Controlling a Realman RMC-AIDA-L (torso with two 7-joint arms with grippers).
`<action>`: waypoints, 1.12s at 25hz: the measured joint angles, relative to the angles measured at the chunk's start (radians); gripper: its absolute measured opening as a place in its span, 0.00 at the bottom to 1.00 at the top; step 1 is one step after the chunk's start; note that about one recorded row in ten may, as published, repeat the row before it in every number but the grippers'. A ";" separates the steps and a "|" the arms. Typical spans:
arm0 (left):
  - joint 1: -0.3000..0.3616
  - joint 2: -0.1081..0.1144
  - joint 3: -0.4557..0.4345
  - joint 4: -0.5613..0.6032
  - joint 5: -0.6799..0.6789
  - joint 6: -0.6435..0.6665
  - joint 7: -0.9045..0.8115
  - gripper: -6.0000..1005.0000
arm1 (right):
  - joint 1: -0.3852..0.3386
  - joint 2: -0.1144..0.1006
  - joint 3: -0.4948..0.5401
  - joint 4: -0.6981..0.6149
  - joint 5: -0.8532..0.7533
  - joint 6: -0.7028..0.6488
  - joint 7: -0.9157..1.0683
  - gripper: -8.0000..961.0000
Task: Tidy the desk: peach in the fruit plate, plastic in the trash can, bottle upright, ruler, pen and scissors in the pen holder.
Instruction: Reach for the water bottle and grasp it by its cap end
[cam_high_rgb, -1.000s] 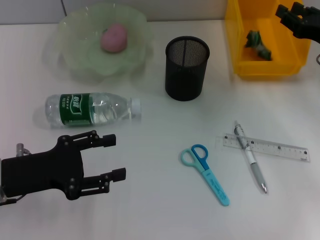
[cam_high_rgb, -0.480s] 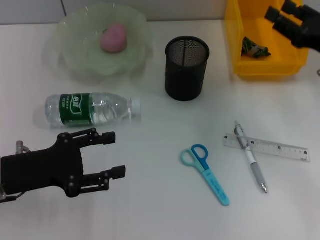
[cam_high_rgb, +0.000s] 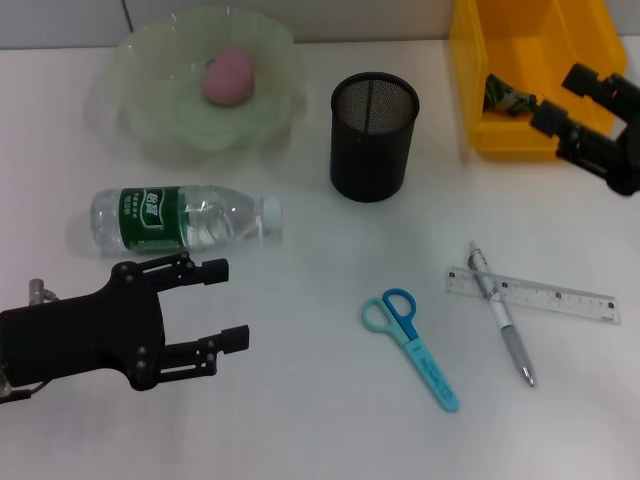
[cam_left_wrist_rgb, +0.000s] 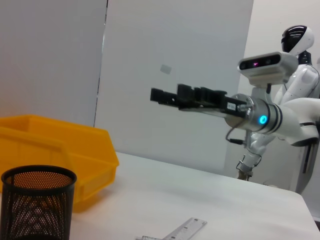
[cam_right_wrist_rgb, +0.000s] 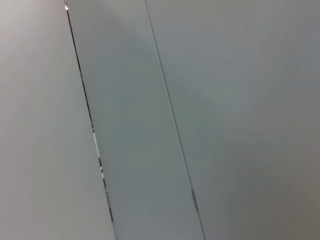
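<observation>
A pink peach (cam_high_rgb: 228, 76) lies in the pale green fruit plate (cam_high_rgb: 150, 110). The dark green plastic (cam_high_rgb: 505, 94) rests inside the yellow trash can (cam_high_rgb: 470, 70). My right gripper (cam_high_rgb: 563, 98) hovers at the can's near right corner, open and empty; the left wrist view shows the right gripper (cam_left_wrist_rgb: 159, 95) in the air. On its side by the plate lies the bottle (cam_high_rgb: 185, 218). My left gripper (cam_high_rgb: 226, 305) stands open just in front of it. Scissors (cam_high_rgb: 412, 346), pen (cam_high_rgb: 500, 312) and ruler (cam_high_rgb: 535, 293) lie on the table, right of the black mesh pen holder (cam_high_rgb: 373, 135).
The pen crosses over the ruler. In the left wrist view, the pen holder (cam_left_wrist_rgb: 35, 200) stands in front of the yellow can (cam_left_wrist_rgb: 60, 150), with the ruler's end (cam_left_wrist_rgb: 175, 231) nearby. Only grey wall panels appear in the right wrist view.
My right gripper has moved from above the yellow can's far right toward its near right corner. The plastic lies in the can. The left gripper has hardly moved.
</observation>
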 joint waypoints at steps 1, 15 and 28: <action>0.000 0.000 0.000 0.000 0.000 0.000 0.000 0.75 | -0.003 0.000 0.000 0.006 -0.005 -0.001 0.000 0.63; -0.008 -0.003 0.000 0.000 0.004 0.001 0.000 0.75 | 0.030 -0.005 -0.002 -0.196 -0.204 -0.036 0.175 0.80; -0.027 -0.007 -0.035 0.024 -0.003 0.008 -0.032 0.75 | 0.054 -0.003 -0.003 -0.186 -0.252 -0.031 0.205 0.80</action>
